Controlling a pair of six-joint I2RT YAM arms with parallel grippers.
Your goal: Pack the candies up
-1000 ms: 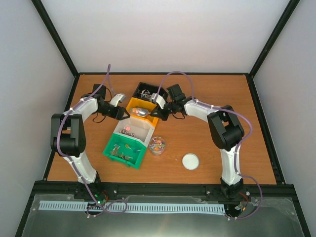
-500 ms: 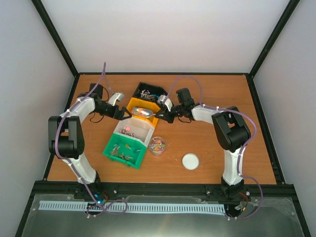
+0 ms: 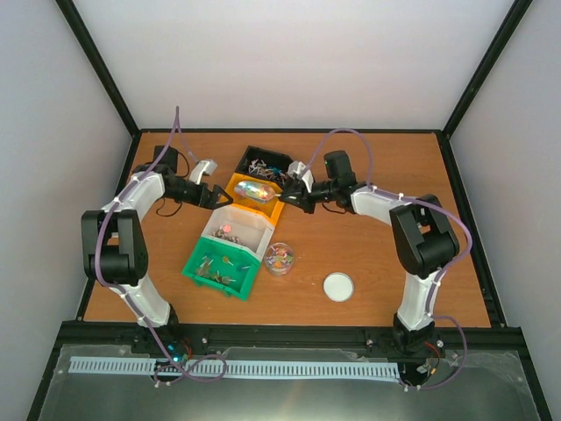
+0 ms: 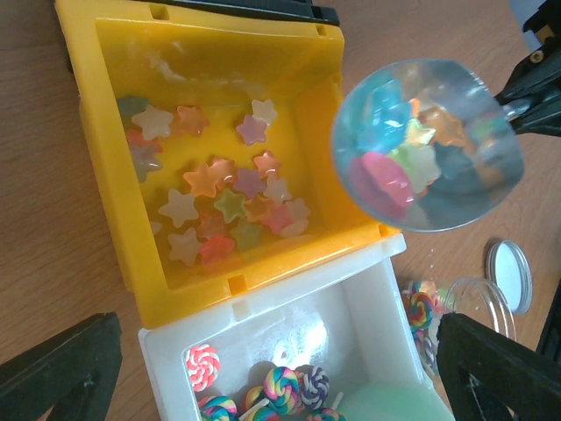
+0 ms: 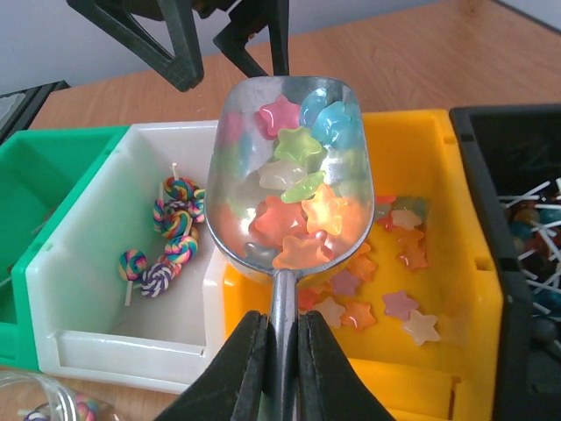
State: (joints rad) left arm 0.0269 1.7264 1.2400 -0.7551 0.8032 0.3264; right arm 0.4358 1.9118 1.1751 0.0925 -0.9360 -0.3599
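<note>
Our right gripper (image 5: 280, 324) is pinching the thin handle of the metal scoop (image 5: 294, 149), at the bottom centre of the right wrist view. The scoop's bowl is heaped with star candies (image 5: 302, 189) in pink, green, blue and orange. It hangs above the yellow bin (image 5: 438, 351), close to that bin's edge with the black bin. More star candies lie on the yellow bin's floor, centre left in the left wrist view.

Our left gripper (image 4: 276, 351) is spread wide and holds nothing. Its 2 fingers show at the lower corners of that view, above the white bin, where we see swirl lollipops (image 4: 263, 390).

In the top view, the black bin (image 3: 250, 158), the yellow, the white and the green bin (image 3: 219, 267) run diagonally across the middle of the table (image 3: 394, 167). The clear jar (image 3: 280, 259) sits just right of the white and green bins, and the round lid (image 3: 338, 287) lies further right.
</note>
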